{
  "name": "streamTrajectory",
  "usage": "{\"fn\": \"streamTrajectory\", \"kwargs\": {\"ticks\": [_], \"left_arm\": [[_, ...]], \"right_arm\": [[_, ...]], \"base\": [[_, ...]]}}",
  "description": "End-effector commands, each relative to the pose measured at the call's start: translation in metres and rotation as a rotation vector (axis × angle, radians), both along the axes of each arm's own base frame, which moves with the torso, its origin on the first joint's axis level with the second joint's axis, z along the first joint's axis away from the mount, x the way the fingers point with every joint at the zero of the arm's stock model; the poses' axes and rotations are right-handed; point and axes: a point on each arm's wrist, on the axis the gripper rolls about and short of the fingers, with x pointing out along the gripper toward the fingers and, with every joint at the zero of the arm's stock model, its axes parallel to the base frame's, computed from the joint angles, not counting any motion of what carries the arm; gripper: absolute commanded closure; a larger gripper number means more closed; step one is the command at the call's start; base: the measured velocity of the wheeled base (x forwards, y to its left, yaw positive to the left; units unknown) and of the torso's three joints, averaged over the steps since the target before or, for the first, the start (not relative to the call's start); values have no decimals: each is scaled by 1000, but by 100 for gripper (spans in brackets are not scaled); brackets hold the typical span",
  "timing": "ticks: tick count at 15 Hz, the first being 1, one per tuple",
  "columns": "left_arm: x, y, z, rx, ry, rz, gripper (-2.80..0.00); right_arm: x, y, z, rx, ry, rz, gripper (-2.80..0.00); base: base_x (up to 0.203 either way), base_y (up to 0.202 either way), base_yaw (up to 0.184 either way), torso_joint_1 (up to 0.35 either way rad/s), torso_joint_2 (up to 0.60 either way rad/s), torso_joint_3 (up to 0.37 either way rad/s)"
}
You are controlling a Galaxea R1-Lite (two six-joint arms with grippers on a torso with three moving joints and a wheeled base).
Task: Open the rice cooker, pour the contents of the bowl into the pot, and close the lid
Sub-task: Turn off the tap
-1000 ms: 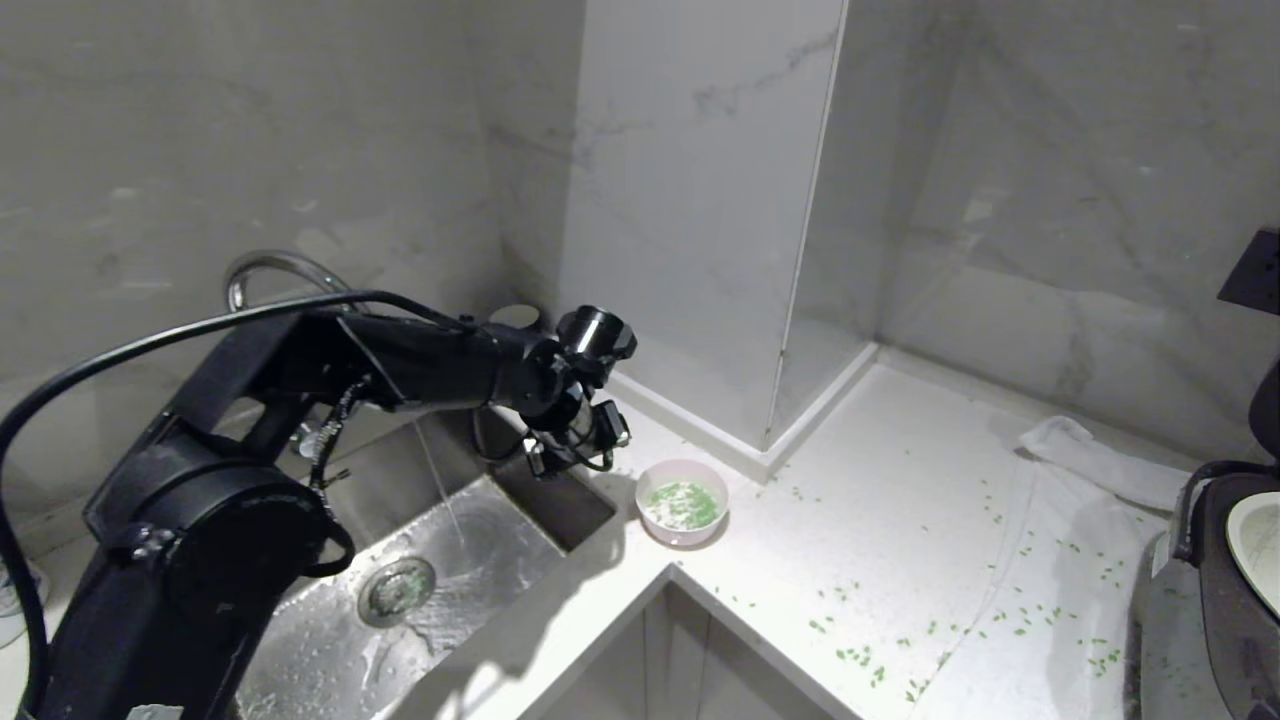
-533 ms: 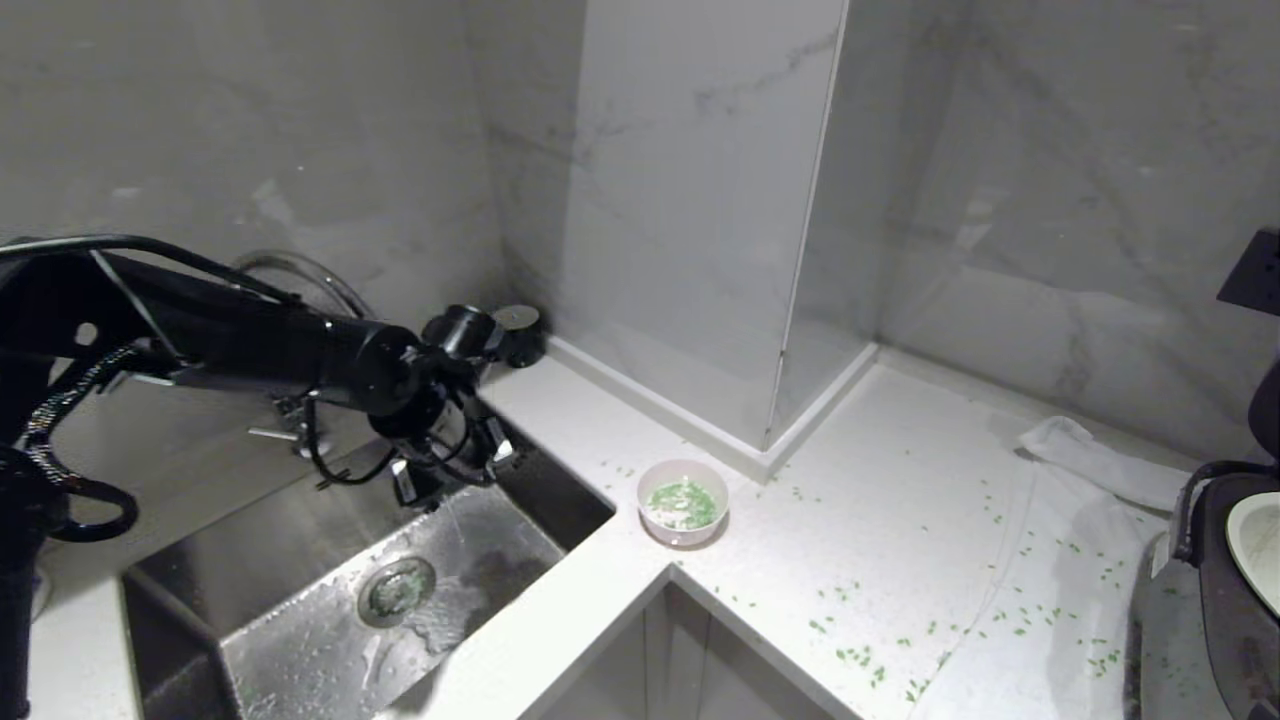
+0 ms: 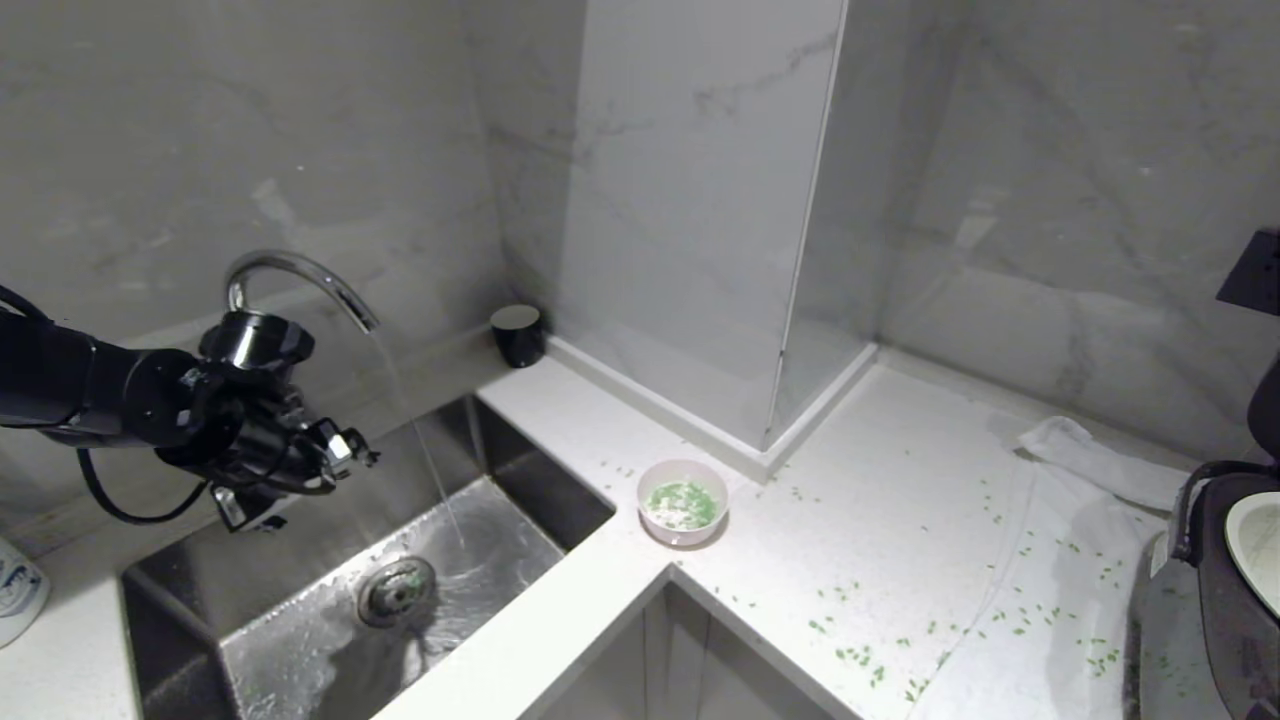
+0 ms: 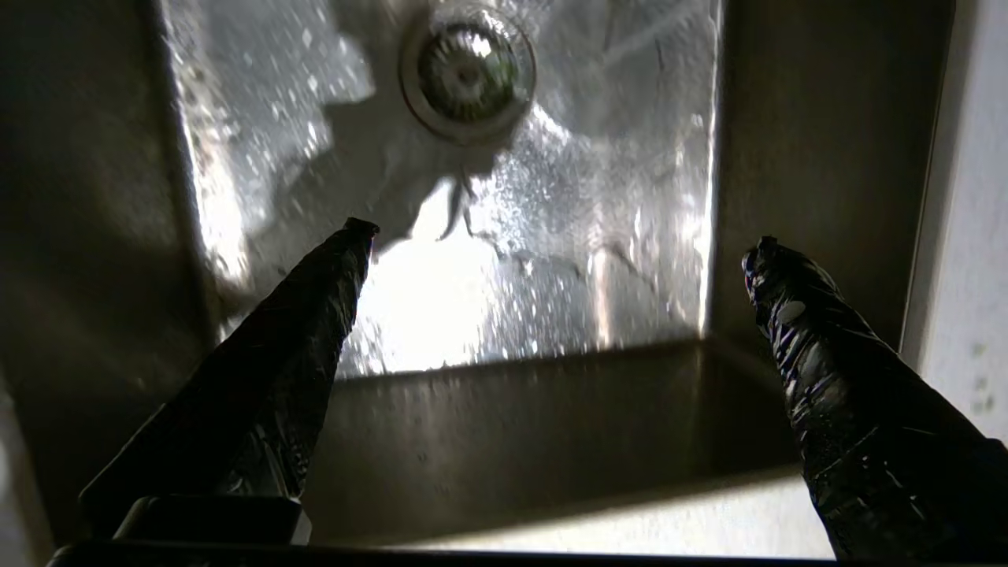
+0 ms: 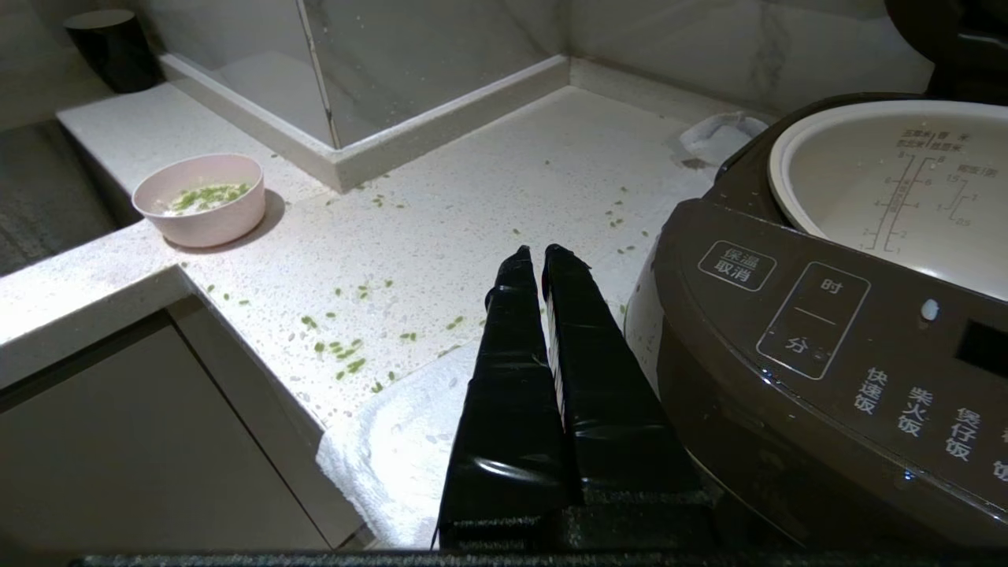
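At far left, the left gripper (image 3: 300, 475) hung over the back-left part of the stainless steel sink (image 3: 300, 640), its two black, film-wrapped fingers (image 4: 315, 315) spread wide with nothing between them (the wrist camera looked straight down past them at the wet basin and round drain (image 4: 467, 72)). A chrome gooseneck faucet (image 3: 290, 275) curved just above it, a thin stream of water (image 3: 440, 480) falling to the basin floor beside the drain. The sink's near and right rims met the speckled white countertop (image 3: 900, 520), which turned a corner around a marble-clad pillar (image 3: 690, 200); a small dark cup (image 3: 517, 335) stood against the wall at the pillar's foot.

Just right of the sink's corner sat the bowl (image 3: 682, 500), small, round, pale pink outside, upright on the counter and well apart from the left gripper. Green grain-like bits (image 3: 690, 497) lay inside it, and more were scattered across the open counter to its right and onto a white towel (image 3: 1090, 460) spread there.

At far right stood the rice cooker (image 5: 827, 378), dark brown and rounded, its lid raised and mostly out of view, the smooth cream-white pot (image 5: 890, 189) exposed with faint level marks. The right gripper (image 5: 543, 260) pointed over the towel just beside the cooker's front, fingers pressed together, holding nothing, the bowl far across the counter from it.
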Motion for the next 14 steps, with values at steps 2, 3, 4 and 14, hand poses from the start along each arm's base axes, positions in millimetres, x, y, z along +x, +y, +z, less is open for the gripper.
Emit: {"fn": "streamTrajectory", "kwargs": {"ticks": [2,3,4,14], "left_arm": [[14,51,-5,31,-38,108,0],[19,60,-7,35,-42,128,0],[24,67,-12,37,-36,137,0],[89,111,-44,42,-88,208,0]], "right_arm": [[0,0,-1,0,1,1,0],[0,0,0,0,2,1,0],[0,0,-1,0,2,1,0],[0,0,0,0,2,0,0]], "base": [[0,0,0,0,0,0],[0,0,0,0,0,0],[0,0,0,0,0,0],[0,0,0,0,0,0]]}}
